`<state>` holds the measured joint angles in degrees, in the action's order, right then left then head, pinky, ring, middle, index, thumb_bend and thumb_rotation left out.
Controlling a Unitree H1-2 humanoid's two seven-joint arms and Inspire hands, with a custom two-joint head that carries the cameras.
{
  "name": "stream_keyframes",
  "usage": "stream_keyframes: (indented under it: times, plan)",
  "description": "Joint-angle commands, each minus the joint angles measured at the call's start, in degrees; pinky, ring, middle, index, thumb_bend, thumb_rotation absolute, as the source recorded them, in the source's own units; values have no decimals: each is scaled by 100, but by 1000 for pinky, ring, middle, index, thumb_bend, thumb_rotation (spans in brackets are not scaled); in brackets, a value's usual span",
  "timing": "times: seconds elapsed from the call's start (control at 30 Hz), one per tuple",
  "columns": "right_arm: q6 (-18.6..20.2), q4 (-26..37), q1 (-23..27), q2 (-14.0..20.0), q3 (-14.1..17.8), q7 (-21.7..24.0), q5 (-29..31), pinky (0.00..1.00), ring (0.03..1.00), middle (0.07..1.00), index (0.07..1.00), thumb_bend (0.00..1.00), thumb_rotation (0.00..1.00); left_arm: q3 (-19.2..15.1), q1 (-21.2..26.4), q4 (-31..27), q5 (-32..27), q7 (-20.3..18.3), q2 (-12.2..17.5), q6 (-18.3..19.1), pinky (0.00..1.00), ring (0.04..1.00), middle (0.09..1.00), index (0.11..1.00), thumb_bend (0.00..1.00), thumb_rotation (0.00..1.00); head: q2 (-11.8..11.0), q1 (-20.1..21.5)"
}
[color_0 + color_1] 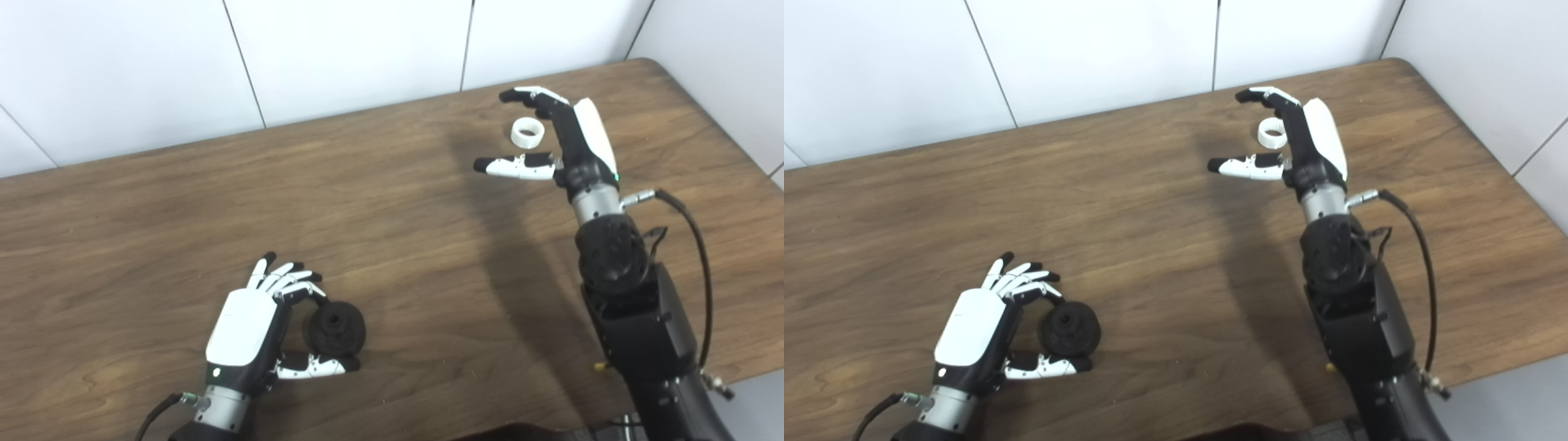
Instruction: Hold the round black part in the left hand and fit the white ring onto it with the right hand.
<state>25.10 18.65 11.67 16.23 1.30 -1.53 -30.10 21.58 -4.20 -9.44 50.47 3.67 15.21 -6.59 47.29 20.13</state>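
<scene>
White ring (527, 132): likely rigid, light plastic, lying on the table (392, 245) far right of the black part (336, 329); take its outer rim. Right hand (566, 138) is hovering spread, empty. Left hand (260, 324) is cupping the part, grip unconfirmed.

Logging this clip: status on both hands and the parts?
Left hand open, cupped around round black part on the table. Right hand open around white ring, not gripped. Nothing between.

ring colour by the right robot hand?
White ring, plain, no pattern; clearest in the left eye view.
</scene>
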Motion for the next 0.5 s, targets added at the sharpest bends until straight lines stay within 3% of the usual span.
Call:
stream_keyframes:
  times: [0.0,0.3,0.47]
  plan:
    - [68,27,375,256,26,101,-202,830,859,842,730,792,213,-74,-101,122,54,-152,177,88,1000,862,765,485,523,54,-16,99]
    - [176,-822,1015,737,-23,514,-733,826,903,887,716,791,181,-152,-119,177,20,-117,252,-73,1000,860,763,485,524,54,-80,403]
    - [181,-1470,1367,886,20,975,-1140,947,960,934,716,785,208,-191,-147,173,-45,-128,278,-110,1000,858,764,485,524,54,-114,483]
